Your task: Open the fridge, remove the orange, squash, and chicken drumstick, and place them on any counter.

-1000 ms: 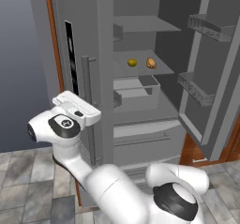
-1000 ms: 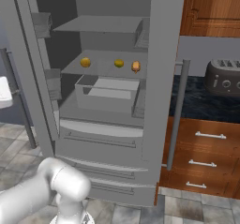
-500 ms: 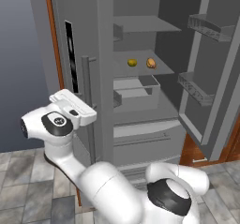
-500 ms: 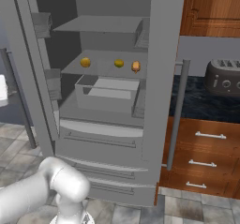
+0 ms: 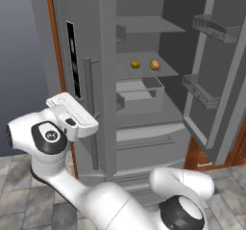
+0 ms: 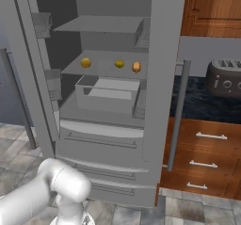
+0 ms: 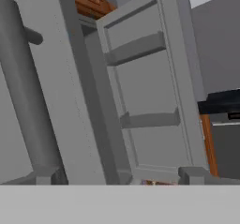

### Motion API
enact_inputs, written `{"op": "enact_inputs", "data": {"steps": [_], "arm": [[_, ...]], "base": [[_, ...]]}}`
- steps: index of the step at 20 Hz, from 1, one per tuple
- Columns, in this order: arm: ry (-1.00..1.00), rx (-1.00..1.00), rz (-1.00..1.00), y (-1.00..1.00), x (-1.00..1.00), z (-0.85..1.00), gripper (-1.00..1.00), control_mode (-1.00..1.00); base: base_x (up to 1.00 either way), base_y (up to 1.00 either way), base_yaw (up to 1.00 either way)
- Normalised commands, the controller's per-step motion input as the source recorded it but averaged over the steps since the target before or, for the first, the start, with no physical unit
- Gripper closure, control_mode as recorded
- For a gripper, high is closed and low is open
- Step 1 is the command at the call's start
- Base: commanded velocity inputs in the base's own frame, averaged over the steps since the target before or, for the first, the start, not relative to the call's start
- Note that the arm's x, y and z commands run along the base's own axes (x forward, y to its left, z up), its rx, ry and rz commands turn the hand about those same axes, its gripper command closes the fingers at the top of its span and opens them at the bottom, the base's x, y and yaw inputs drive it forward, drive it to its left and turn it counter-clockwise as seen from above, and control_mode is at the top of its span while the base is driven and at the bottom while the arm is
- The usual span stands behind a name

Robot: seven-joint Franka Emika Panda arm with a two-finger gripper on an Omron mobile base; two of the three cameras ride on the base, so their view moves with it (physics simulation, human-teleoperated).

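Claw spread apart, empty, just beside the fridge left door handle. Chicken drumstick lies well apart, up on the fridge's middle shelf.

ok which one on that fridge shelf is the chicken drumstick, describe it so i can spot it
Start at the open fridge and find the middle shelf, just above the clear bin. Three small foods sit in a row there; in the right base view the chicken drumstick is the rightmost. It is elongated and golden-brown, while the other two foods are round and yellower.
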Motion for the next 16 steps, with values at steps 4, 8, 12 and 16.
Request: {"op": "enact_inputs", "data": {"steps": [4,8,12,16], "arm": [[-0.01,0.19,0.02,-0.72,-0.68,0.05,-1.00,-1.00],[0.00,0.46,0.10,-1.00,-0.03,0.00,-1.00,-1.00],[-0.10,0.40,0.18,-0.98,-0.51,0.15,-1.00,-1.00],[-0.27,0.23,0.31,-0.76,-0.80,0.41,-1.00,-1.00]], "base": [[0.00,0.00,0.00],[0.00,0.00,0.00],[0.00,0.00,0.00],[0.00,0.00,0.00]]}}
